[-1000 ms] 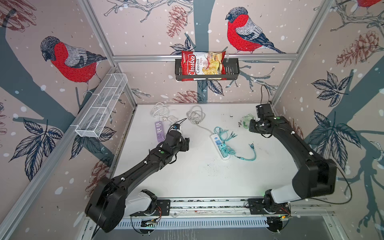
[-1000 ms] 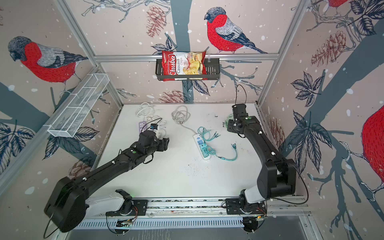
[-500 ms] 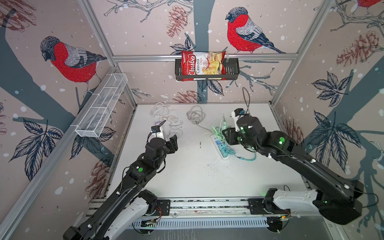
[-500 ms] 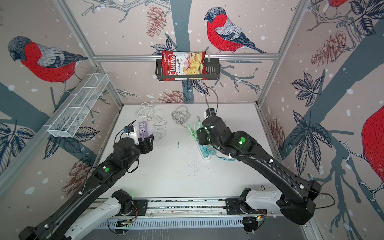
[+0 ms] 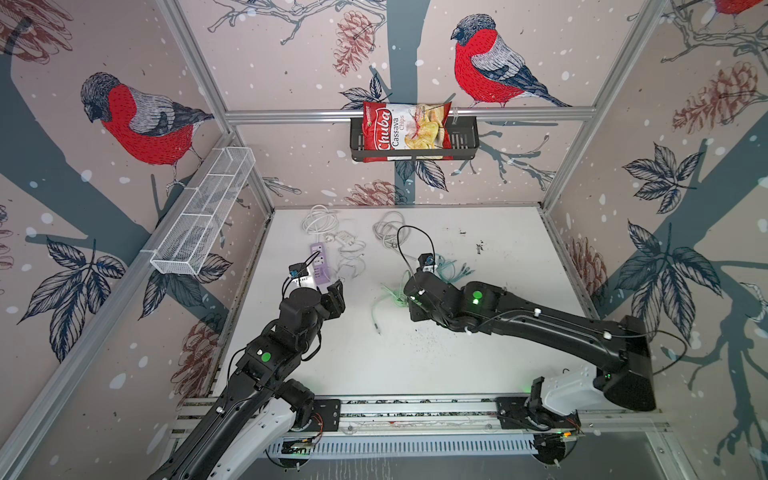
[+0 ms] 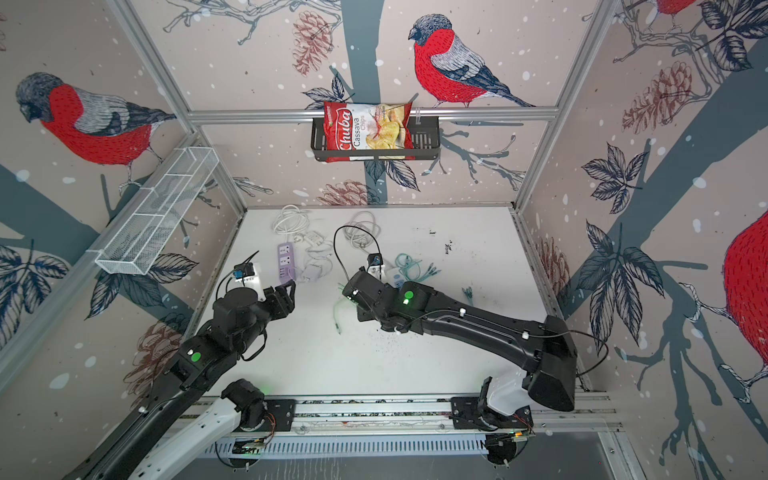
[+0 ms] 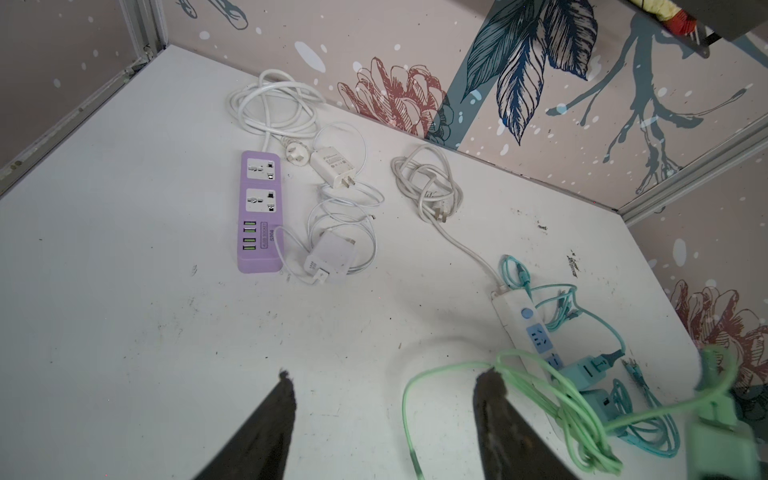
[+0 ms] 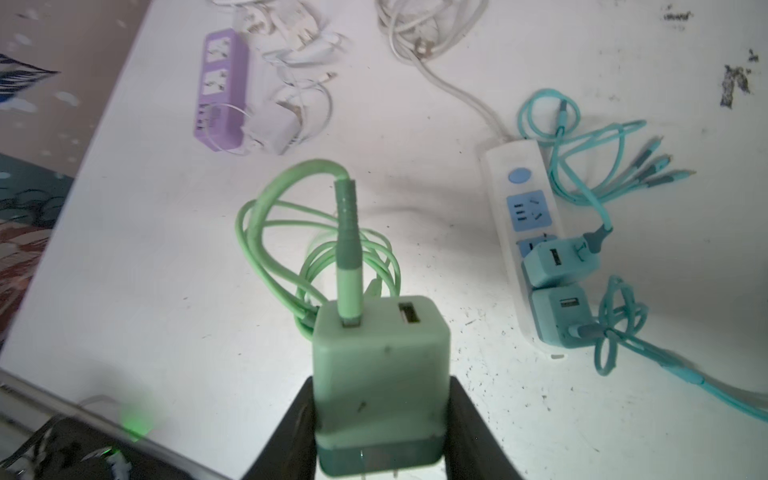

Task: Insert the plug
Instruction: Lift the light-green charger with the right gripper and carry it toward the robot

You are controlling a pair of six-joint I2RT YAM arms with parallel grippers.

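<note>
My right tool is gripping the green charger, left tool gaping empty. I'm fearing its cable ahead snagging and twisting it.

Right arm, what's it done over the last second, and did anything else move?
The right gripper carried the green charger from the far right of the table across to the middle, past the white power strip, its green cable trailing. The left gripper edged left, staying by the near end of the purple power strip, jaws open and empty. Both strips and the white cords stayed put.
</note>
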